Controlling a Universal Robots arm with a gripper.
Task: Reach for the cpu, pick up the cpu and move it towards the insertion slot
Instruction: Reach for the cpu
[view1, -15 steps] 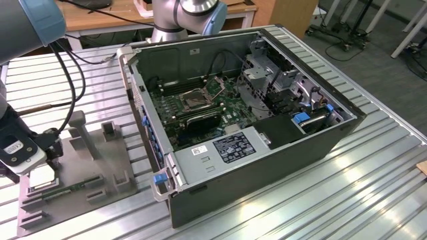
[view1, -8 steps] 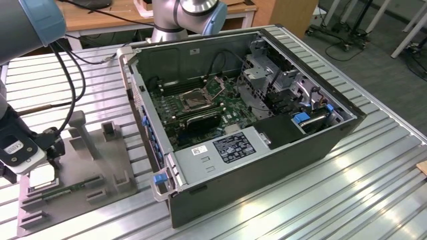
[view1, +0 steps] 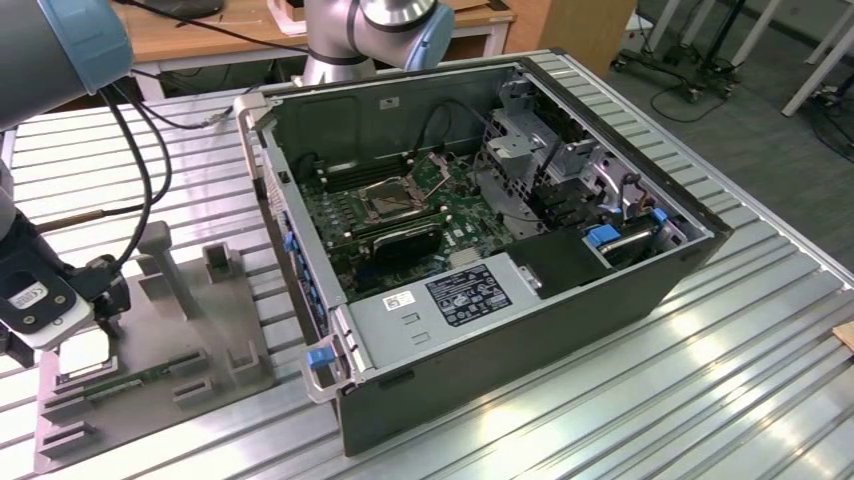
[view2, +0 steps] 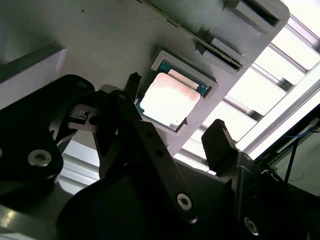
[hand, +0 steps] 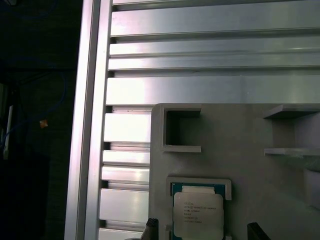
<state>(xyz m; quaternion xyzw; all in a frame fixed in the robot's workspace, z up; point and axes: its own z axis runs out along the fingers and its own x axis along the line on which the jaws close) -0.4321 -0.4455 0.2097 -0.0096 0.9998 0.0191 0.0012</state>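
Hovering just above the grey tray (hand: 250, 165), the gripper (view2: 175, 105) has its fingers (view2: 220, 137) spread wide and holds nothing. The cpu (view2: 167, 100) lies flat in a square nest on the tray, pale top up, below the gap between the fingers; no contact seen. Beyond the tray, to the exterior view's right, stands an open case (view1: 534, 330) on the slatted table (view1: 694, 400). The slot (view1: 391, 200) sits inside it on the green board, well apart from the tray.

Hand (hand: 203, 231) mostly cropped, first wrist view
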